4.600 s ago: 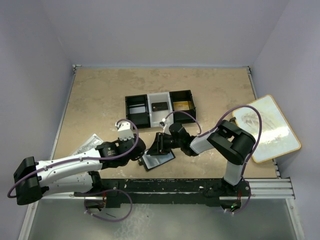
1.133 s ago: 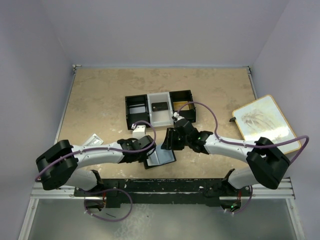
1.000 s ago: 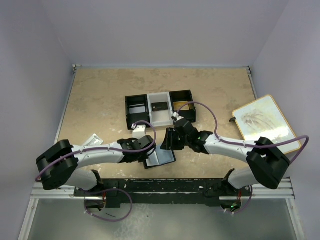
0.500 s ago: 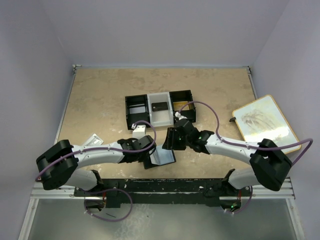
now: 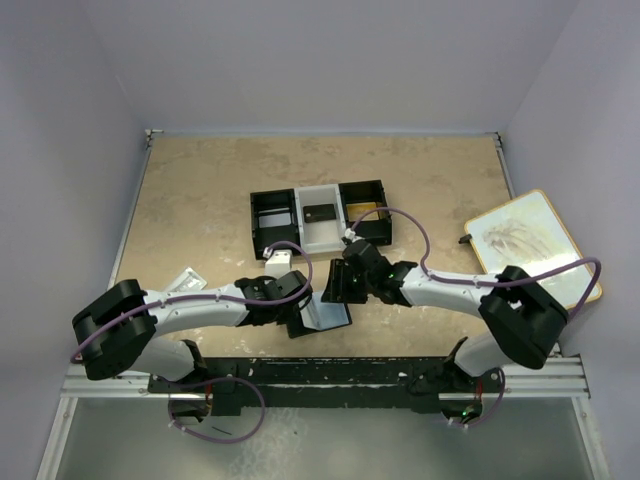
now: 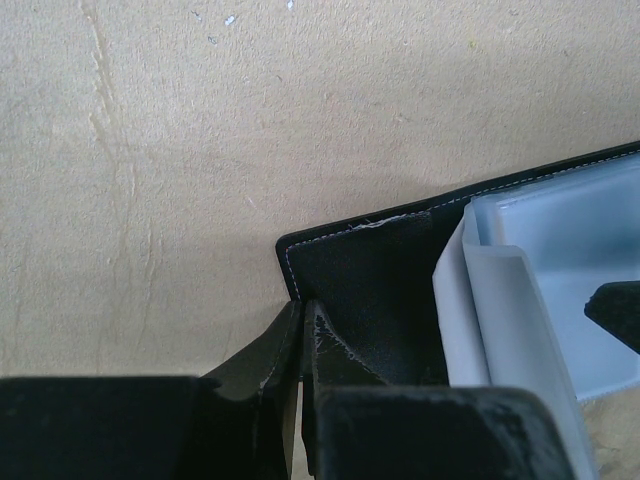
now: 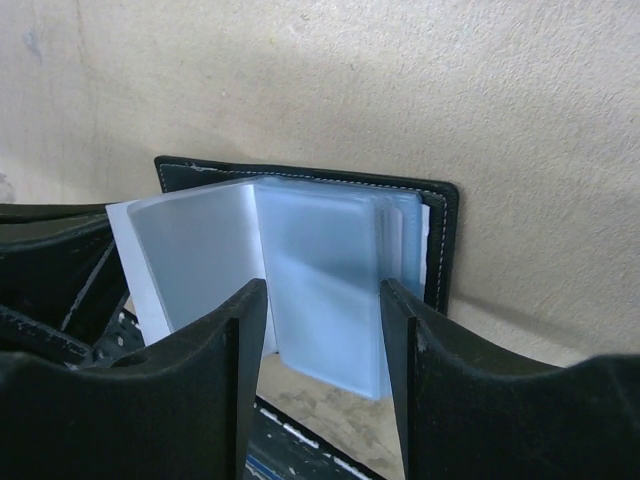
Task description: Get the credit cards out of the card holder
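Two-finger left pincer (image 6: 303, 320) pinching card holder (image 6: 370, 270), sleeves (image 7: 320, 280) cloudy

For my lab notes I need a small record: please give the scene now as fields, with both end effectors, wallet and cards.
wallet: open, flat on table
left end effector: shut, tips on wallet's black cover
right end effector: open, jaws either side of the clear sleeves
tray: dark card in middle compartment, gold card in right one
cards in sleeves: cannot tell

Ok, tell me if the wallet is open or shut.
Open. The wallet lies spread, its clear sleeves fanned up from the black cover; the left gripper is shut on the cover's edge.
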